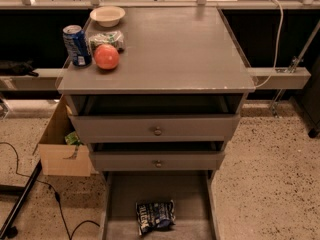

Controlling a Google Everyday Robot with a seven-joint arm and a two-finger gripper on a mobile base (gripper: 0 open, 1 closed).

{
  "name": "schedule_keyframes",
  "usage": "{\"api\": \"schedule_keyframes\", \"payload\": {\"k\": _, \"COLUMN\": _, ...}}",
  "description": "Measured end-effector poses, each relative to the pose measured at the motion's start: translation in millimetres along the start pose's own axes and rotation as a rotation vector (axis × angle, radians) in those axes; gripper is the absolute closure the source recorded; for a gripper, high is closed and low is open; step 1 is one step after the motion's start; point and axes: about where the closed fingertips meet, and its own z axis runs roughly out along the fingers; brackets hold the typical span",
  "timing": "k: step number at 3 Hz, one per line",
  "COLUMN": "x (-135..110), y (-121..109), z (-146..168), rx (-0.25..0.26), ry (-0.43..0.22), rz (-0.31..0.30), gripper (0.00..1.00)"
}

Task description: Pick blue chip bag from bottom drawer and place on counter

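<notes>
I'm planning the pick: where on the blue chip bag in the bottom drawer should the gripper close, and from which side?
Probably from straight above, closing across the crumpled middle. The blue chip bag lies flat on the floor of the bottom drawer, whose side walls flank it, and the middle drawer sits over the rear. The gripper is not in view.

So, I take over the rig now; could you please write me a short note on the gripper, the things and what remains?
Gripper: not in view.
Blue chip bag: lies on the floor of the bottom drawer, near its front edge.
Bottom drawer: open.
Counter: blue soda can, red apple, green-and-white packet and bowl sit at its far left.
Done: nothing beyond the open drawer.
Left: grasp the bag, lift it, set it on the counter.
</notes>
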Motion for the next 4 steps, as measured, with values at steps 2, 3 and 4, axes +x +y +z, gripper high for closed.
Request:
{"api": "schedule_keyframes", "payload": {"k": 2, "x": 0.0, "y": 0.0, "z": 0.0, "rx": 0.000, "ry": 0.000, "rz": 0.000, "gripper": 0.00}}
{"api": "schedule_keyframes", "payload": {"k": 3, "x": 0.0, "y": 0.0, "z": 0.0, "rx": 0.000, "ry": 0.000, "rz": 0.000, "gripper": 0.00}}
{"api": "schedule_keyframes", "payload": {"k": 4, "x": 0.0, "y": 0.0, "z": 0.0, "rx": 0.000, "ry": 0.000, "rz": 0.000, "gripper": 0.00}}
